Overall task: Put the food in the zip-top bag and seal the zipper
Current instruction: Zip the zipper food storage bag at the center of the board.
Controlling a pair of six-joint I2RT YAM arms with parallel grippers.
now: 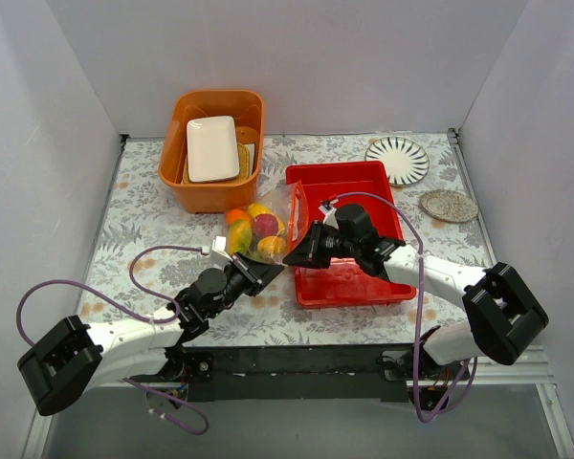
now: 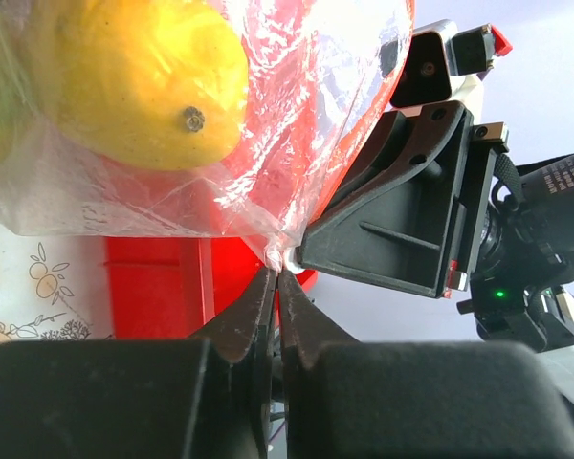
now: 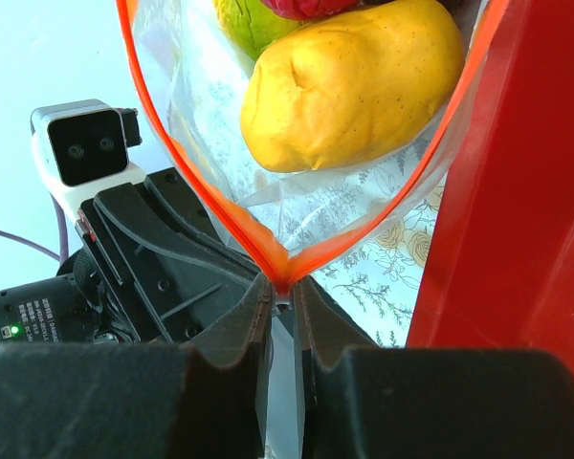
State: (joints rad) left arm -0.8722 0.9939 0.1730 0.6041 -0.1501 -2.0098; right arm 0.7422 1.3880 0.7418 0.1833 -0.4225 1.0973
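Observation:
The zip-top bag [image 1: 289,204] lies on the table against the red tray's left wall, with the food [image 1: 258,229] inside it. A yellow mango [image 3: 354,81] sits nearest the mouth and also shows in the left wrist view [image 2: 143,76]. My left gripper [image 1: 274,272] [image 2: 278,273] is shut on a bunched corner of the clear plastic. My right gripper [image 1: 293,258] [image 3: 285,285] is shut on the end of the zipper [image 3: 259,250], whose two orange-red strips spread apart above the jaws. The two grippers meet tip to tip at the bag's near corner.
The red tray [image 1: 349,287] lies right of the bag, under my right arm. An orange tub [image 1: 177,172] holding a white plate [image 1: 212,148] stands behind the bag. A striped plate [image 1: 398,160] and a speckled disc [image 1: 449,205] lie at the back right.

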